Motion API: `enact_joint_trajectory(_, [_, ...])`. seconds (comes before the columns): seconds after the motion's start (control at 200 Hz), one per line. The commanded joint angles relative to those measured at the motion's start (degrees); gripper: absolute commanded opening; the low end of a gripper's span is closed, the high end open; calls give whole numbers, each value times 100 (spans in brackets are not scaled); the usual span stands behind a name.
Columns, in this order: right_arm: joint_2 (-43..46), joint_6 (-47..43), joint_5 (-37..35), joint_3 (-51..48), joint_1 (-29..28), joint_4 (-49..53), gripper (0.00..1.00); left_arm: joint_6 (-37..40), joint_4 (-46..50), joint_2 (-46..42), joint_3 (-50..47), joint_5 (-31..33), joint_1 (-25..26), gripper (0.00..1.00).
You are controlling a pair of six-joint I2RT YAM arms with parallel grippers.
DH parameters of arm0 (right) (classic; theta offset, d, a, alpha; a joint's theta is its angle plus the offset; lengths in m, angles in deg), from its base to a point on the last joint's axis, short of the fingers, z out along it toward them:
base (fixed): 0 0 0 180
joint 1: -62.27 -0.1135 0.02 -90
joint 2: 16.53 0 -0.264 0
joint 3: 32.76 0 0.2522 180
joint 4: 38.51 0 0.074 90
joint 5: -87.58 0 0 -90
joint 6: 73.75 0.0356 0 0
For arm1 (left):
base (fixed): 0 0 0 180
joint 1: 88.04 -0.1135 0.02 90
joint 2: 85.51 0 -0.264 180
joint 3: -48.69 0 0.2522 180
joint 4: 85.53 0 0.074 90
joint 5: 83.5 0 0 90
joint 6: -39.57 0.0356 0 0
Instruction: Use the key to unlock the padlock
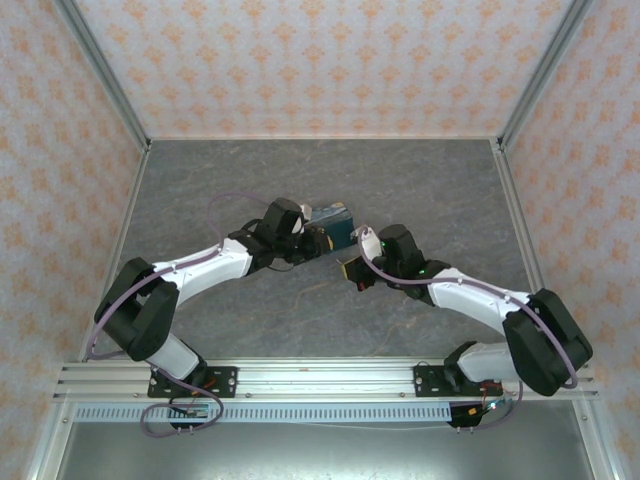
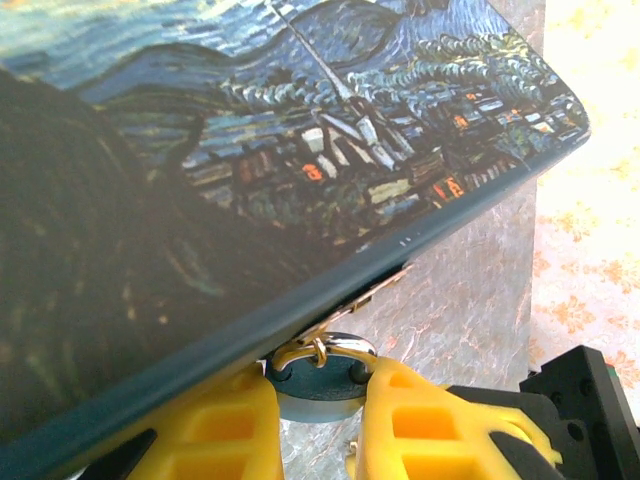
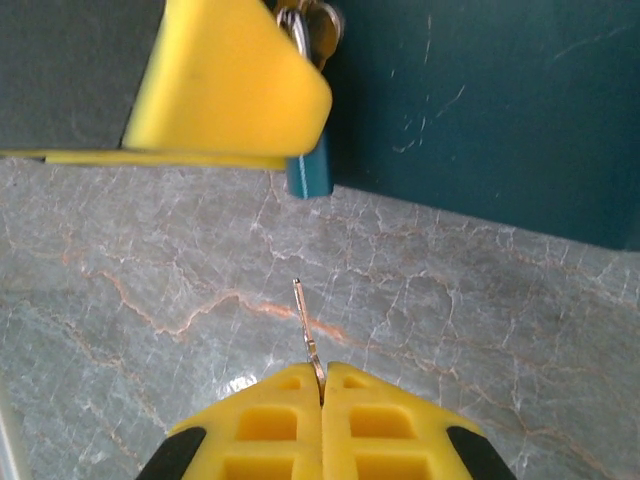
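Note:
The tiny teal padlock hangs by its silver shackle from the hasp of the painted blue box. My left gripper is shut on the padlock, one yellow finger on each side of its body. In the right wrist view the padlock's lower end pokes out below a left finger, against the box's dark teal wall. My right gripper is shut on the thin key. The key's tip points toward the padlock from a short gap away. From above, the left gripper and right gripper meet beside the box.
The box stands mid-table on the grey marbled surface. Patterned walls and aluminium posts enclose the back and sides. Open floor lies behind the box and toward both side walls.

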Motion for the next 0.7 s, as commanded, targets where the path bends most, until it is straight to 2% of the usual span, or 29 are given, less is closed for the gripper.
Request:
enact_joint_trajectory(0.0, [-85, -35, -161, -61, -29, -637, 0, -16, 65, -186, 216, -40, 32, 12])
enact_joint_trajectory(0.696, [-600, 71, -71, -182, -126, -1007, 0, -12, 116, -246, 158, 82, 32, 11])
